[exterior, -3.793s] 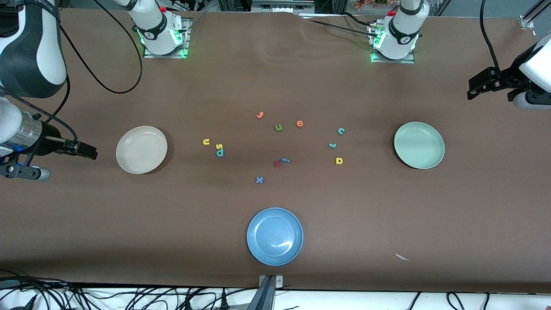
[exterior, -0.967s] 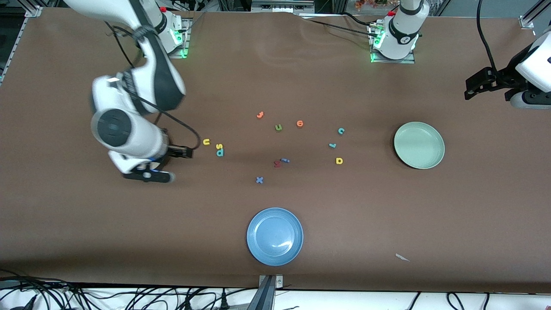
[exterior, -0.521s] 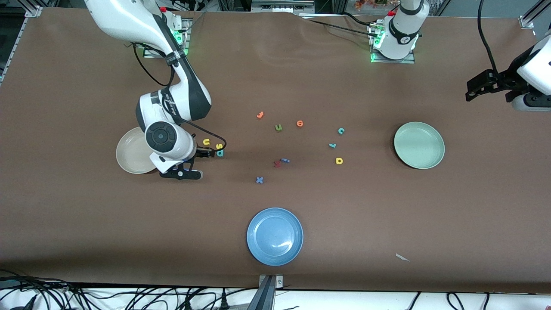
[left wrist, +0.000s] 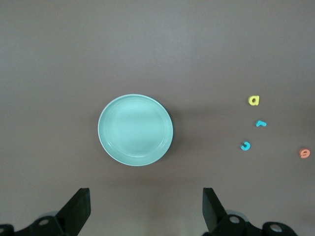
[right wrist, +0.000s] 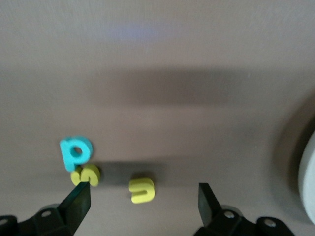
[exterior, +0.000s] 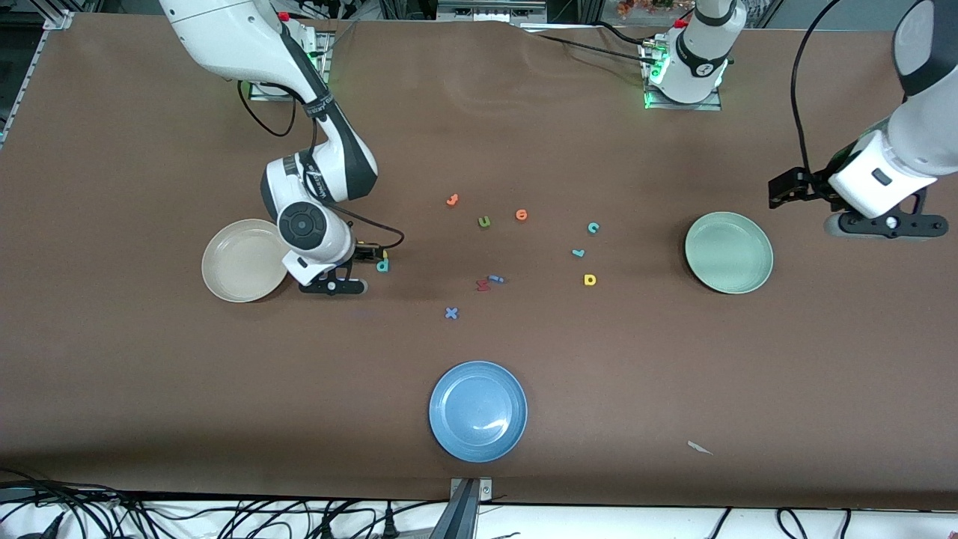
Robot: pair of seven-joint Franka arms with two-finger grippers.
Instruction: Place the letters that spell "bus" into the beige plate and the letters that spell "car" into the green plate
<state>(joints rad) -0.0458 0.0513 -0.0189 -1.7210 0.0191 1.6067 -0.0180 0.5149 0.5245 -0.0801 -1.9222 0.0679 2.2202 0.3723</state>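
Observation:
My right gripper hangs low and open beside the beige plate. In the right wrist view the yellow "u" lies between its fingers, untouched. The yellow-green "s" sits by one fingertip, with the teal "b" against it. In the front view the hand hides the "u"; the "b" shows. My left gripper is open and empty, up in the air by the green plate. The yellow "a", teal "r" and teal "c" lie on the table.
A blue plate stands near the front edge. Mid-table lie an olive "u", two orange letters, a red letter touching a small blue one, and a blue "x". A paper scrap lies near the front.
My right arm has swung in from its end of the table, past the beige plate, and come down over the "u". My left arm has moved in toward the green plate.

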